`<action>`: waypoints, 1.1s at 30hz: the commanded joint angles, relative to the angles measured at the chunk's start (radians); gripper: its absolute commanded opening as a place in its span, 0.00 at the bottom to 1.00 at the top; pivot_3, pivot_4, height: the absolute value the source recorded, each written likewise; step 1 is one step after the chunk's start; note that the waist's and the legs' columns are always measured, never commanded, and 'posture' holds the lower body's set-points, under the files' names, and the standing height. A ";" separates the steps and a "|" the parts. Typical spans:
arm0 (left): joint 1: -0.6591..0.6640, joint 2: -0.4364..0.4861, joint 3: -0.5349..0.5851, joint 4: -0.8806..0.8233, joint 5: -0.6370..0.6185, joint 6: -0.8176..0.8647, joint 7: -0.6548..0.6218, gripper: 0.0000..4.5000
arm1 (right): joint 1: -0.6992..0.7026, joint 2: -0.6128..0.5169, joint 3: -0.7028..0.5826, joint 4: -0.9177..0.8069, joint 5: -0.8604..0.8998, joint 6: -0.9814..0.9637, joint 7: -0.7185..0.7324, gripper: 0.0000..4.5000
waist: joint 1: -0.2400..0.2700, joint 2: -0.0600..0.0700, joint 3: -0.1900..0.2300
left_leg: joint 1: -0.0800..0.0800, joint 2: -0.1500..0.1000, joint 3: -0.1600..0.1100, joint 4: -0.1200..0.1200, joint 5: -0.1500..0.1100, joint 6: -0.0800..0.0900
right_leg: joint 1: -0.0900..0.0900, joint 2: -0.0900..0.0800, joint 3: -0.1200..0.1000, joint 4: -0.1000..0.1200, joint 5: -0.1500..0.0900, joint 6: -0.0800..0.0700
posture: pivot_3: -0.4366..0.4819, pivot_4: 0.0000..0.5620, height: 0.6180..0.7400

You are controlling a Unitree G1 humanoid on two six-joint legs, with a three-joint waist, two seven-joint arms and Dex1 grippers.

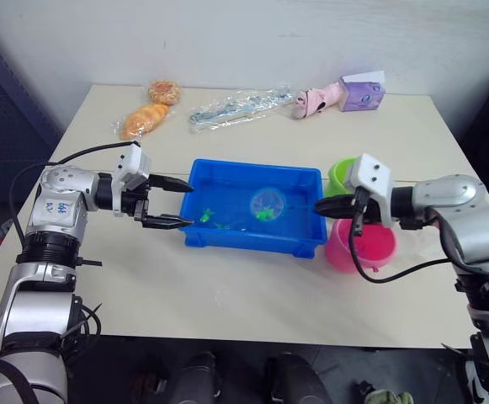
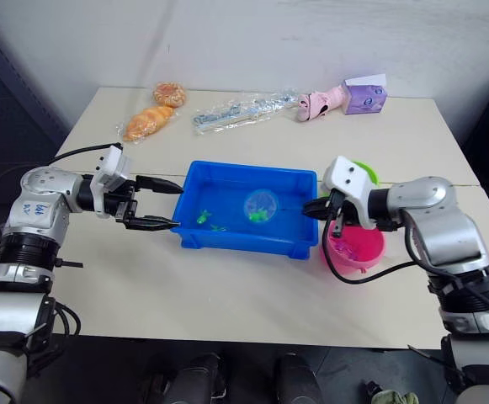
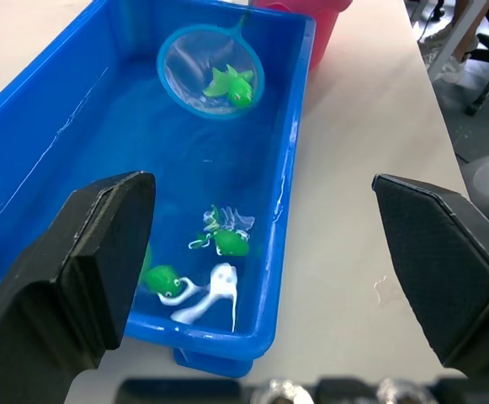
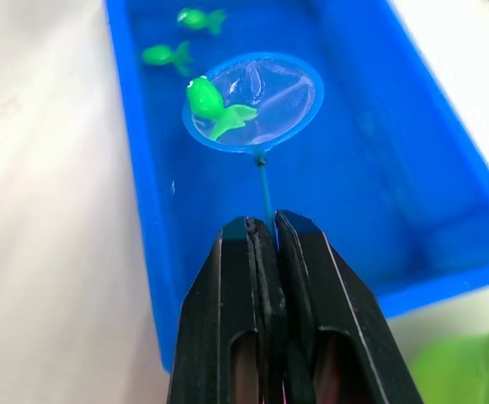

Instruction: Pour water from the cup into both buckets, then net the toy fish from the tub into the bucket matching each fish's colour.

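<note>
The blue tub [image 1: 252,246] holds water and three green toy fish. One fish [image 4: 213,106] lies in the hoop of the net [image 4: 261,99]; two more fish [image 3: 227,242] float near the tub's left end. My right gripper [image 4: 266,225] is shut on the net's thin handle at the tub's right end. My left gripper [image 1: 177,204] stands open just outside the tub's left wall, holding nothing. The green bucket [image 1: 340,174] and the pink bucket [image 1: 364,247] stand right of the tub, partly behind my right arm. The cup is out of view.
At the table's far edge lie orange bread-like items [image 1: 149,114], a clear plastic packet [image 1: 237,108], a pink toy [image 1: 312,101] and a purple box [image 1: 363,93]. Bare tabletop [image 1: 227,295] lies in front of the tub.
</note>
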 commanded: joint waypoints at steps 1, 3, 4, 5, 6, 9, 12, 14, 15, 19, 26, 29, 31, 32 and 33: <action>-0.006 -0.025 0.048 -0.085 -0.077 0.044 -0.050 0.99 | 0.064 -0.027 -0.182 -0.159 0.124 0.164 -0.071 0.00 | 0.002 0.000 0.000 | 0.000 0.000 0.000 0.000 0.000 0.000 | 0.000 0.000 0.000 0.000 0.000 0.000 | 0.48 0.27 1.00; 0.005 -0.041 0.072 -0.124 -0.105 0.079 -0.006 0.99 | 0.095 -0.025 -0.245 -0.207 0.157 0.224 -0.111 0.00 | 0.002 0.000 0.000 | -0.001 0.000 -0.001 0.000 0.000 0.000 | 0.000 0.000 0.000 0.001 0.000 0.000 | 0.48 0.27 1.00; 0.013 -0.049 0.085 -0.154 -0.126 0.126 0.028 0.99 | 0.116 -0.025 -0.288 -0.234 0.172 0.255 -0.138 0.00 | 0.003 0.000 0.000 | -0.001 0.000 -0.001 0.000 0.000 0.000 | 0.000 0.000 0.000 0.001 0.000 0.000 | 0.48 0.27 1.00; 0.020 -0.054 0.095 -0.179 -0.140 0.162 0.051 0.99 | 0.132 -0.026 -0.318 -0.256 0.186 0.279 -0.161 0.00 | 0.003 0.000 0.000 | -0.002 0.000 -0.001 0.001 0.000 0.000 | 0.000 0.000 0.000 0.000 0.000 0.000 | 0.48 0.27 1.00; 0.028 -0.064 0.109 -0.208 -0.160 0.205 0.079 0.99 | 0.148 -0.029 -0.352 -0.276 0.200 0.300 -0.184 0.00 | 0.003 0.000 0.000 | -0.002 0.000 -0.002 0.001 0.000 0.000 | 0.000 0.000 -0.001 0.000 0.000 0.000 | 0.48 0.27 1.00; 0.052 -0.104 0.144 -0.294 -0.206 0.295 0.169 0.99 | 0.179 -0.041 -0.439 -0.310 0.224 0.350 -0.248 0.00 | 0.002 0.000 0.000 | -0.002 0.000 -0.002 0.001 0.000 0.000 | 0.001 0.000 0.000 0.000 0.000 0.000 | 0.48 0.27 1.00; 0.072 -0.161 0.161 -0.366 -0.224 0.342 0.276 0.99 | 0.207 -0.079 -0.484 -0.312 0.198 0.346 -0.297 0.00 | 0.004 0.000 0.000 | -0.001 0.000 -0.002 0.000 0.000 0.000 | 0.001 0.000 0.000 0.000 0.000 0.000 | 0.48 0.27 1.00; 0.080 -0.192 0.156 -0.395 -0.210 0.360 0.342 0.99 | 0.217 -0.102 -0.505 -0.300 0.192 0.353 -0.329 0.00 | 0.007 0.000 0.000 | -0.002 0.000 -0.002 0.001 0.000 0.000 | 0.001 0.000 0.000 0.000 0.000 0.000 | 0.48 0.27 1.00; 0.082 -0.209 0.151 -0.403 -0.196 0.359 0.379 0.99 | 0.225 -0.118 -0.509 -0.294 0.183 0.342 -0.339 0.00 | 0.006 0.000 0.000 | -0.001 0.000 -0.002 0.001 0.000 0.000 | 0.001 0.000 0.000 0.000 0.000 0.001 | 0.48 0.27 1.00; 0.102 -0.265 0.127 -0.444 -0.173 0.358 0.465 0.99 | 0.262 -0.171 -0.509 -0.251 0.112 0.279 -0.397 0.00 | 0.006 0.000 0.000 | -0.001 0.000 -0.001 0.000 0.000 0.000 | 0.001 0.000 0.000 -0.001 0.000 0.001 | 0.48 0.27 1.00; 0.140 -0.309 0.101 -0.499 -0.176 0.360 0.508 0.99 | 0.372 -0.216 -0.445 -0.180 -0.061 0.036 -0.474 0.00 | 0.008 0.000 0.000 | -0.001 0.000 -0.001 0.000 0.000 -0.001 | 0.001 0.001 0.000 -0.001 0.000 0.001 | 0.48 0.27 1.00; 0.151 -0.304 0.091 -0.499 -0.169 0.339 0.499 0.99 | 0.430 -0.201 -0.427 -0.154 -0.118 -0.112 -0.493 0.00 | 0.010 0.000 0.000 | 0.000 0.000 -0.001 0.000 0.001 -0.001 | 0.001 0.001 0.000 -0.001 0.000 0.001 | 0.48 0.27 1.00; 0.157 -0.299 0.089 -0.493 -0.165 0.331 0.492 0.99 | 0.454 -0.187 -0.420 -0.126 -0.166 -0.209 -0.536 0.00 | 0.011 0.000 0.000 | 0.000 0.000 0.000 0.000 0.001 -0.001 | 0.002 0.001 0.001 -0.001 0.000 0.001 | 0.48 0.27 1.00; 0.157 -0.298 0.088 -0.490 -0.164 0.329 0.490 0.99 | 0.459 -0.184 -0.415 -0.111 -0.186 -0.241 -0.555 0.00 | 0.012 0.000 0.000 | 0.000 0.000 0.000 0.000 0.001 -0.001 | 0.002 0.001 0.001 -0.001 0.000 0.001 | 0.48 0.27 1.00; 0.157 -0.297 0.087 -0.489 -0.164 0.328 0.489 0.99 | 0.460 -0.183 -0.407 -0.097 -0.209 -0.278 -0.572 0.00 | 0.013 0.000 0.000 | 0.000 0.000 0.000 0.000 0.001 -0.001 | 0.002 0.001 0.001 -0.001 0.000 0.001 | 0.48 0.27 1.00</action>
